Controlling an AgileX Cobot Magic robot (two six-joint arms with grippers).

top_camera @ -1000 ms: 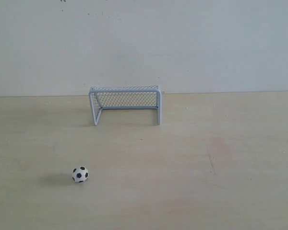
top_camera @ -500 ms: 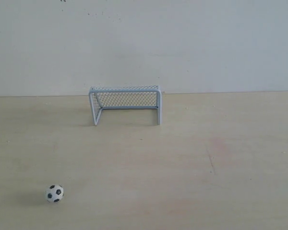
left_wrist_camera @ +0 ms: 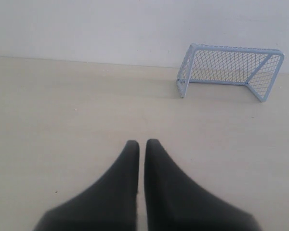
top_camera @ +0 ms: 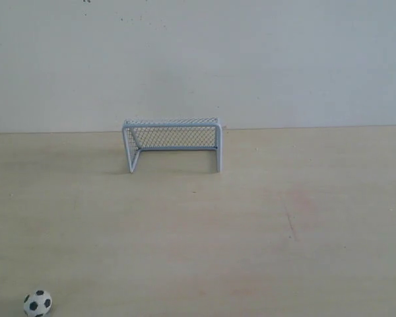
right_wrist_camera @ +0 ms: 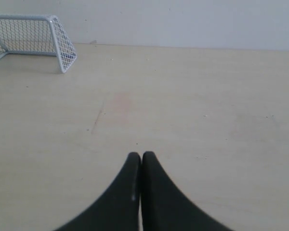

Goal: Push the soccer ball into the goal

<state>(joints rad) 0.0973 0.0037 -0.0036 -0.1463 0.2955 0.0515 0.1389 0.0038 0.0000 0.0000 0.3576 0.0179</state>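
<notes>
The soccer ball, white with black patches, lies at the near left corner of the exterior view, far from the goal, which stands at the back by the wall with its mouth facing forward. Neither arm shows in the exterior view. In the left wrist view my left gripper is shut with nothing between its black fingers, and the goal stands ahead of it. My right gripper is shut and empty too, with the goal far ahead. The ball is out of both wrist views.
A pale wooden table meets a white wall right behind the goal. A faint reddish stain and a thin scratch mark the table right of centre.
The ball has rolled toward the near left, from mid-left of the table down to the bottom left corner of the exterior view. The goal has not moved.
</notes>
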